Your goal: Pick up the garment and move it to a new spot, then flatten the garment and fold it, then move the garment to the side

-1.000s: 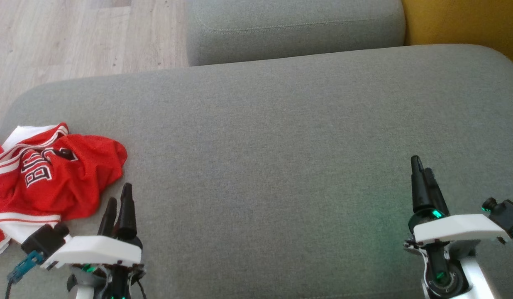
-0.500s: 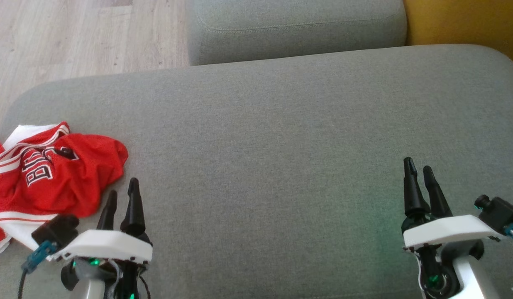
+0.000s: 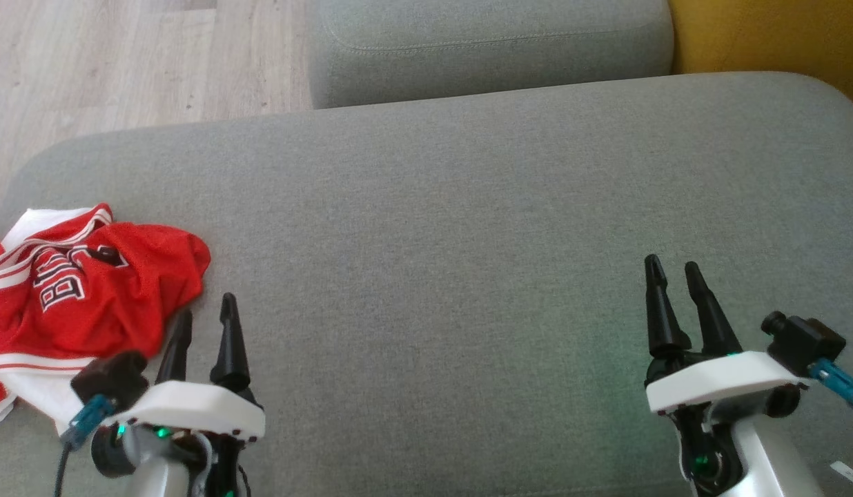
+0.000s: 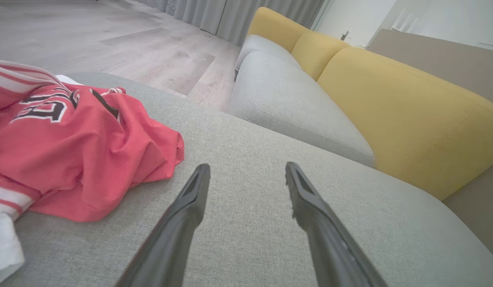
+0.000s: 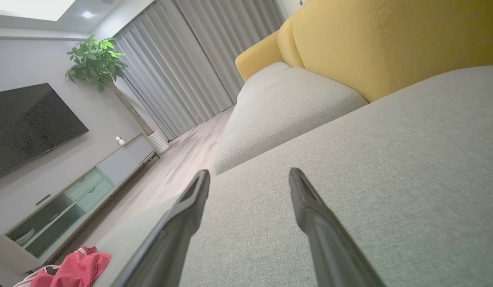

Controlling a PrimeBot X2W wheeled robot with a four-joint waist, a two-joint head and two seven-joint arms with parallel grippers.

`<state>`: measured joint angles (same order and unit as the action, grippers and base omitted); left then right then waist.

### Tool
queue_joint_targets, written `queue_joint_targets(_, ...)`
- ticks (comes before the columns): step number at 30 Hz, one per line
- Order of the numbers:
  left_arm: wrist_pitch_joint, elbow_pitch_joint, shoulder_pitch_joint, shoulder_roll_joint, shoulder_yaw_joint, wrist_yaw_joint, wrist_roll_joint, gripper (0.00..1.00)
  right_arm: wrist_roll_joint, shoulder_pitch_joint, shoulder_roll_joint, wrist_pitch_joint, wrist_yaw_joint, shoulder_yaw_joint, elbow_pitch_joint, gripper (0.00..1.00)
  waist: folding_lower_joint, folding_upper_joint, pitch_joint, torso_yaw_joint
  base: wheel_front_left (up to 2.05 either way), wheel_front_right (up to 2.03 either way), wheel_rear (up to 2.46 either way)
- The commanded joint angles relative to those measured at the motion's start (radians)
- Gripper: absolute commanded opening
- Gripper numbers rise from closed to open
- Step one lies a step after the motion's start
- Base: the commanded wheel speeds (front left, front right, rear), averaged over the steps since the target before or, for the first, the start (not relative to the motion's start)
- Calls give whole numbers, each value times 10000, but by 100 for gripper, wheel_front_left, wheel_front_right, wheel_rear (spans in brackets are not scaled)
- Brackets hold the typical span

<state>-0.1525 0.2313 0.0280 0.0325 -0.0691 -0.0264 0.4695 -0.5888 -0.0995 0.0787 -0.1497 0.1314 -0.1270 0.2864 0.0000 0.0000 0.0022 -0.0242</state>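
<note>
Red garment (image 3: pixel 88 290) lies crumpled at the grey cushion's (image 3: pixel 468 207) left end, just beside the left gripper (image 3: pixel 206 307). Its fingers are parted and empty, like the right gripper's (image 3: pixel 671 262). Yellow backrest (image 3: pixel 765 34) beyond.

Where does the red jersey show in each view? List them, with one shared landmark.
Head view: red jersey at the left edge, beside the left pincer.
Left wrist view: jersey at left, on the grey cushion.
Right wrist view: jersey small, bottom-left corner.
Shared landmark: the yellow backrest.
</note>
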Motion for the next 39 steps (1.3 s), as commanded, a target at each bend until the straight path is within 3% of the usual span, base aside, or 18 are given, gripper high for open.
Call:
queue_joint_targets(1, -138, -355, 614, 172, 131, -36, -339, 100, 310, -603, 130, -158, -6, -254, -289, 100, 0, 0, 2, -5, 0, 0, 0)
queue_joint_targets(33, -1073, -491, 831, 196, -190, -460, -4245, 100, 3817, -912, 178, -1102, -7, -1069, -175, 100, 0, 0, -40, -153, 0, 0, 0)
queue_joint_targets(39, -1092, -435, 830, 193, -220, -450, -4322, 100, 3883, -910, 173, -1121, -7, -1069, -113, 100, 0, 0, -73, -167, 0, 0, 0)
